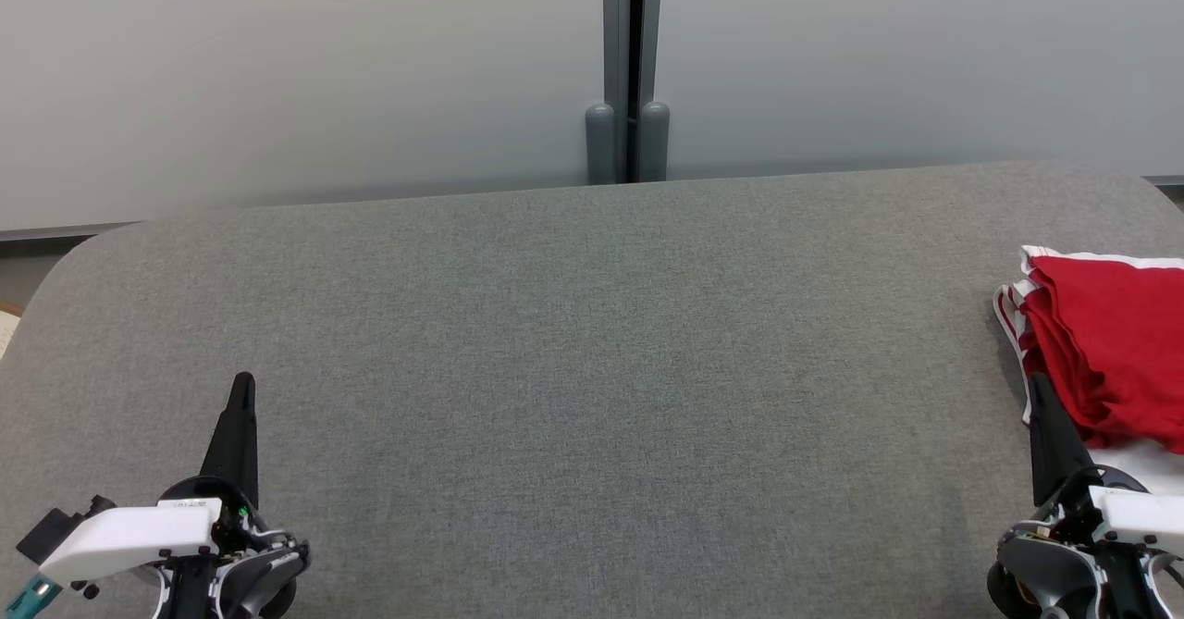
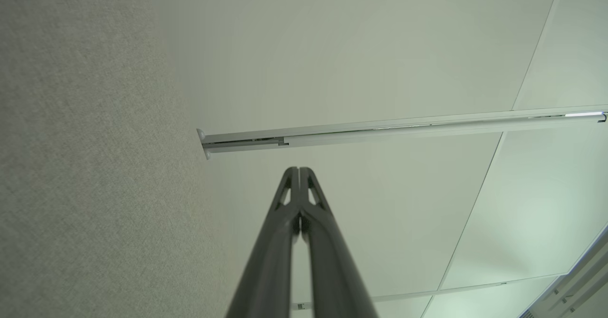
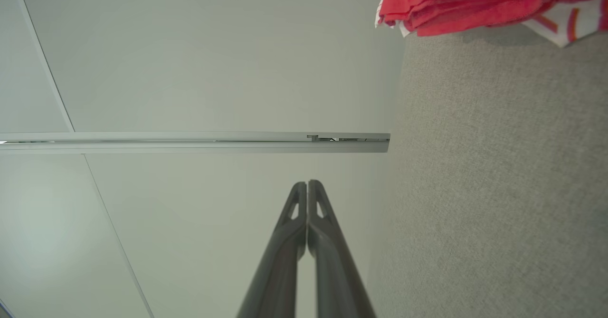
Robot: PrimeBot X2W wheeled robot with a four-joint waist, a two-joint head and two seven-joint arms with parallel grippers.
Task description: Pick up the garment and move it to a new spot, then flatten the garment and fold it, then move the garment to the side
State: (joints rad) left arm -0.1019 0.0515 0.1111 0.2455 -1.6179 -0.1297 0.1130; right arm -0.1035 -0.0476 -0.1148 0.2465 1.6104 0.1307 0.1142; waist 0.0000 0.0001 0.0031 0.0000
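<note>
Grey table (image 1: 592, 341) spreads wide; red garment (image 1: 1115, 351) hugs its right edge.

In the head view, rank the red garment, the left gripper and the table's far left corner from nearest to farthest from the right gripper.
1. The red garment: just beside the right gripper, at the far right.
2. The left gripper: over at the near left.
3. The table's far left corner: beyond the left gripper, farther back and farther left.
</note>
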